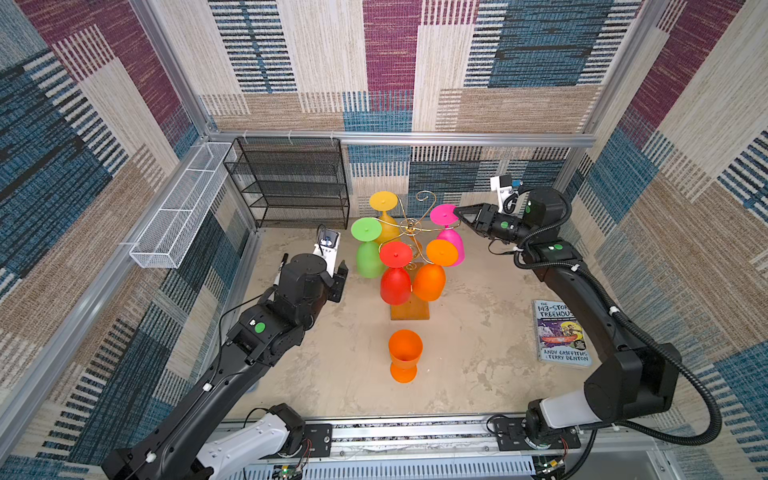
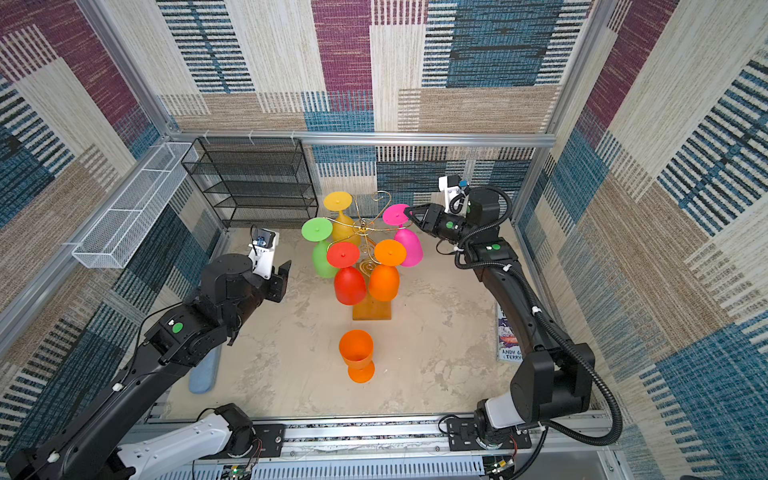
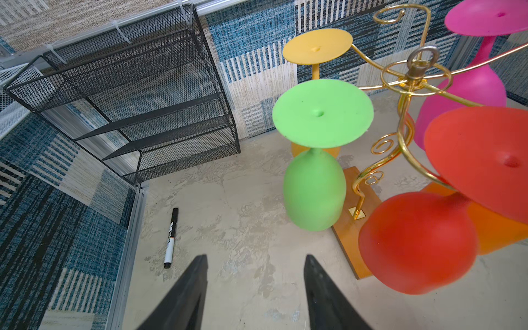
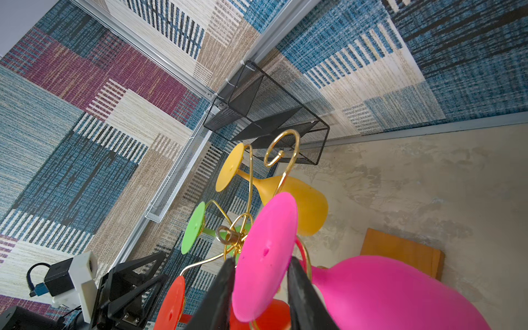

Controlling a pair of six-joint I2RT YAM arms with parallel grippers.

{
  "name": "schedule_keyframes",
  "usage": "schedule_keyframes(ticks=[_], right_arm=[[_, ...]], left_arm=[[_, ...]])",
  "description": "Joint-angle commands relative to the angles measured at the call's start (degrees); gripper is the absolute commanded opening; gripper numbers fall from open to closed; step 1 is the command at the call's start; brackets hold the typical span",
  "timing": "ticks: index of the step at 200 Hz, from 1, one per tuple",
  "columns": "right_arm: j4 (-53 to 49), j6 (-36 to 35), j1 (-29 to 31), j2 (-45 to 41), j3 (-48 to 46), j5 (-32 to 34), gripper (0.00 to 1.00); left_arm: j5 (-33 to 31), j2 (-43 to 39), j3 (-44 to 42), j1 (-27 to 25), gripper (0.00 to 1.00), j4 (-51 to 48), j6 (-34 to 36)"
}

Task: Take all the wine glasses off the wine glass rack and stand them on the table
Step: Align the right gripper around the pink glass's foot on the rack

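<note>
"Over the bench (image 1: 478, 374), from above?"
"That pink plastic wine glass (image 1: 452, 245) hangs inverted on the gold wire wine glass rack (image 1: 409, 226); the right end effector (image 1: 459, 212) reaches level at its foot."
"Right wrist?"
"Jaws straddle that disc, contact unclear; likely light, stiff, slick."
"Left wrist?"
"Empty, the left end effector (image 3: 255, 257) gapes."

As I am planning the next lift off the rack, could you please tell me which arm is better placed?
Right. The right end effector straddles the foot of the pink wine glass on the wine glass rack; the left end effector hangs open beside the green glass, holding nothing.
</note>
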Motion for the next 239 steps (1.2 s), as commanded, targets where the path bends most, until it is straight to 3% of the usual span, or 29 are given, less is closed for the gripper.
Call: schedule_keyframes(ticks=[1,131,188,239], right_arm=[[-1.9,-1.6,0.2,0.7,1.4,-0.8,0.29],[-0.1,2.7,0.0,1.4,2.7,-3.2,0.0],[7.8,10.8,-1.0,1.9,1.4,-8.8,0.0],[7.2,11.2,-2.1,0.9,1.5,-8.1,0.0]], left_arm=[[0.4,0.1,-0.1,0.2,0.57,1.5,-2.3],[1.0,0.1,-0.5,0.5,0.56,1.2,-2.7],[1.1,-0.5,-1.0,0.5,0.56,1.1,-2.9],[1.5,-0.8,-1.5,0.7,0.56,1.2,-2.9]])
